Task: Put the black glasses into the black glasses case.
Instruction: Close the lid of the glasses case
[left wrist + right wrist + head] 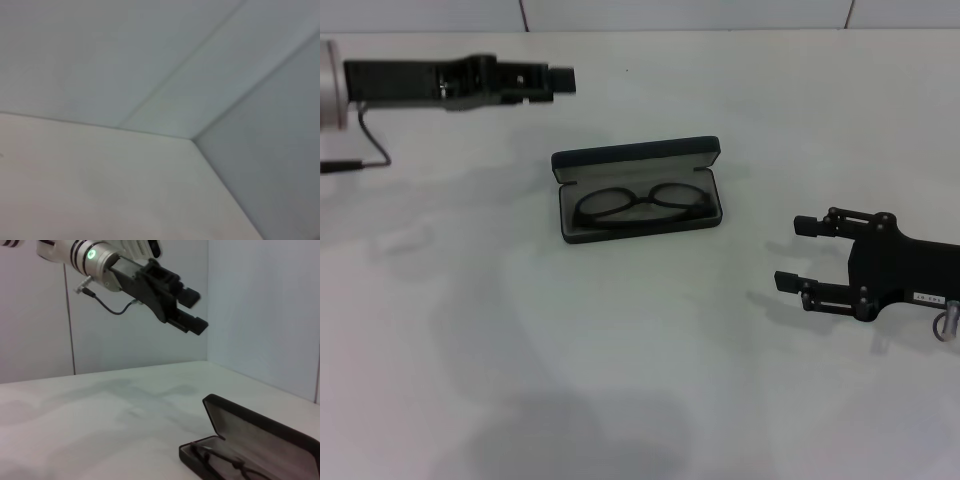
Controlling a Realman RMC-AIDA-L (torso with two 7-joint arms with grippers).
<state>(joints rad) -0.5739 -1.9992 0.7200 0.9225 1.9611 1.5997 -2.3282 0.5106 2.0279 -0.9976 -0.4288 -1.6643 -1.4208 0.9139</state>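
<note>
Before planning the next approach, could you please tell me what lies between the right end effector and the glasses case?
Only bare white table separates the right end effector from the black glasses case, shown in the head view.

Bright, even light — soft shadows, slight blur.

A plain white worktop (620, 380) fills nearly the whole head view, matte and unmarked apart from soft grey shadows lying across it. Along its far edge runs a pale wall (720, 12) made of flat panels, with thin dark vertical seams between them. The left wrist view shows a corner where two of these grey-white wall panels (125, 55) meet the worktop's edge. In the right wrist view the wall turns a corner behind the worktop. The light is even and diffuse.
</note>
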